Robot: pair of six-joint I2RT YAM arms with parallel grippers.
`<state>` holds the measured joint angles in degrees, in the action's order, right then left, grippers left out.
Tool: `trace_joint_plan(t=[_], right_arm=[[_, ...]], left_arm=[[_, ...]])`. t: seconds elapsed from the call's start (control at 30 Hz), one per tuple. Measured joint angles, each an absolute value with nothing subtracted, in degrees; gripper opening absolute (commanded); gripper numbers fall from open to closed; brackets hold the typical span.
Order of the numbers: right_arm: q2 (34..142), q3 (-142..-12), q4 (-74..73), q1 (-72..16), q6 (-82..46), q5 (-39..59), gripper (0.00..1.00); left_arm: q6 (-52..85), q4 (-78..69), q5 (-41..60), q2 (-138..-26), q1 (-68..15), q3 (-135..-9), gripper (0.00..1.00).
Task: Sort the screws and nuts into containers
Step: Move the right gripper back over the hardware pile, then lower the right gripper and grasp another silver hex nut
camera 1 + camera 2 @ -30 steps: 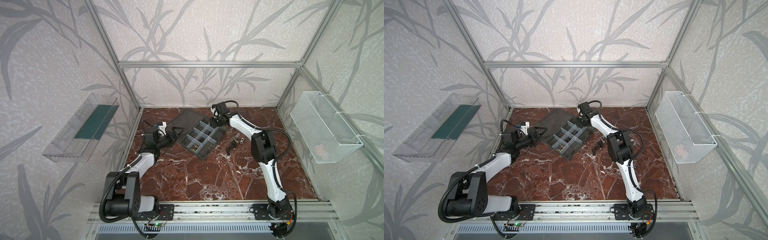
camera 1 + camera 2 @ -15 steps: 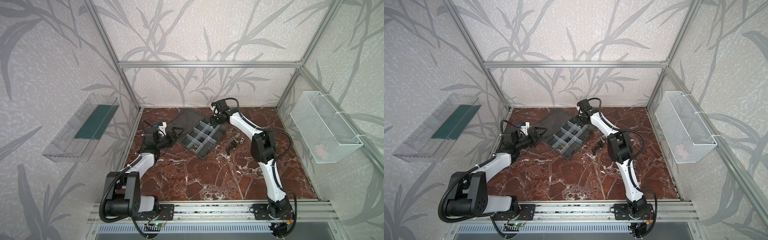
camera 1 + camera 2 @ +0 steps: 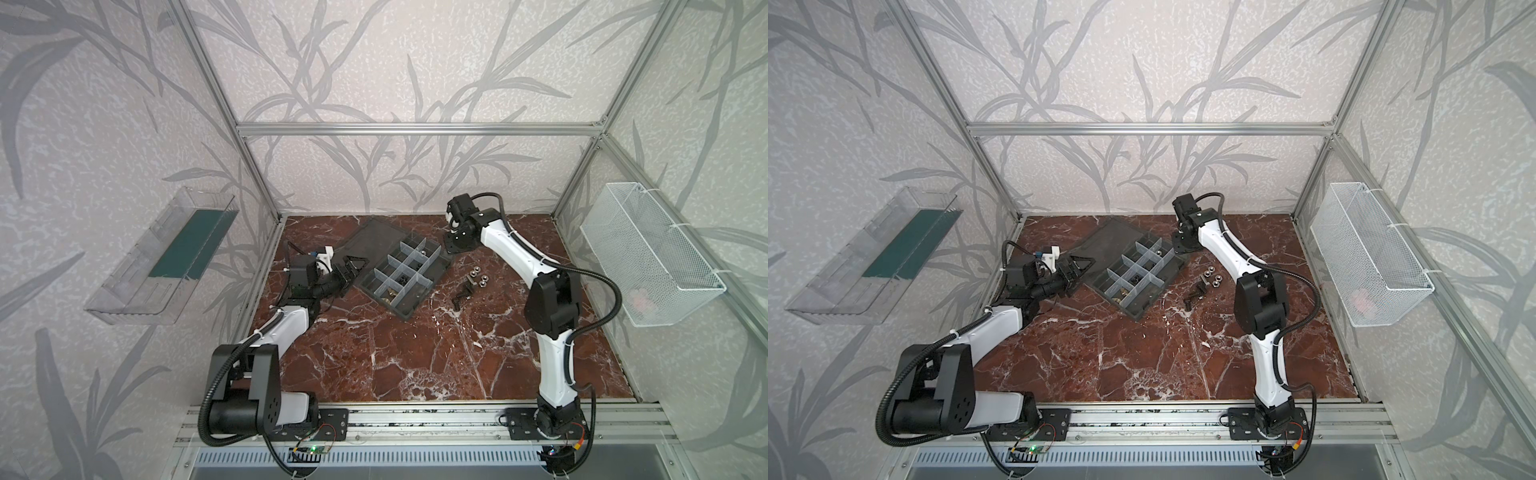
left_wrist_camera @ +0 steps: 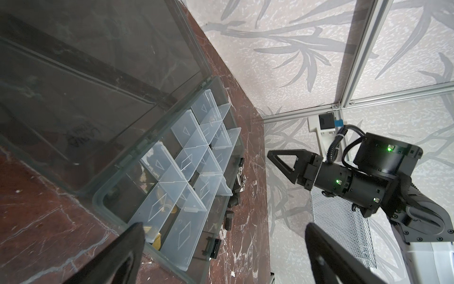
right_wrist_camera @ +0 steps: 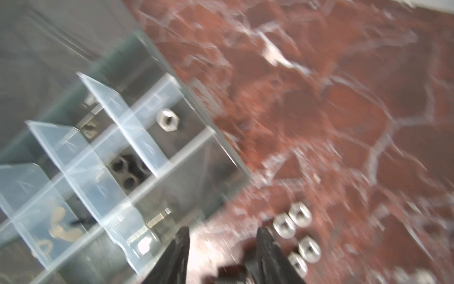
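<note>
Both are empty: the right pincer (image 5: 223, 231) narrowly parted by the containers (image 5: 108, 98), the left pincer (image 4: 224, 226) wide. The nuts (image 3: 477, 277) and screws (image 3: 461, 296) lie bunched on the desk (image 3: 415, 365), right of centre in a top view. A grab there could scatter them or lift two.

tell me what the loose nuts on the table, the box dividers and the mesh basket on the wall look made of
loose nuts: metal, probably steel; bright silvery faces with glints.
box dividers: thin plastic, frosted and translucent; what lies behind shows through them.
wall basket: fine white wire mesh, likely painted or coated metal, though the look alone leaves that open.
</note>
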<state>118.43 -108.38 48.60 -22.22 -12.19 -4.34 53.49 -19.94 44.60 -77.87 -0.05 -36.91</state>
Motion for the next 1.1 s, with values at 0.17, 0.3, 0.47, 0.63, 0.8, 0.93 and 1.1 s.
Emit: trace_joint_plan(t=[0.17,0.3,0.47,0.63,0.8,0.93,1.1], right_arm=[[111.48,-94.63,46.87,-16.08,-15.51,-4.27,0.46],[111.18,-88.16,45.91,-12.12,-16.88,-3.95,0.46],[111.35,-85.97,45.34,-11.7,-17.63,-3.09,0.45],[112.64,-85.97,43.64,-11.97,-18.2,-2.09,0.45],[114.54,-85.95,42.7,-12.03,-18.5,-1.39,0.45],[115.57,-85.91,41.91,-12.03,-18.63,-0.97,0.45],[116.36,-85.65,41.39,-12.03,-18.68,-0.8,0.45]], left_arm=[[53.43,-19.62,44.64,-77.82,-0.05,-36.91,1.0],[53.43,-19.64,44.64,-77.84,-0.05,-36.99,1.0],[53.54,-19.68,44.64,-77.93,-0.05,-37.04,0.99],[53.54,-19.68,44.64,-77.93,-0.05,-37.04,0.99],[53.54,-19.64,44.64,-77.93,-0.05,-37.04,1.0],[53.54,-19.66,44.64,-78.0,-0.05,-37.04,0.99],[53.54,-19.68,44.64,-78.19,-0.05,-37.04,1.0]])
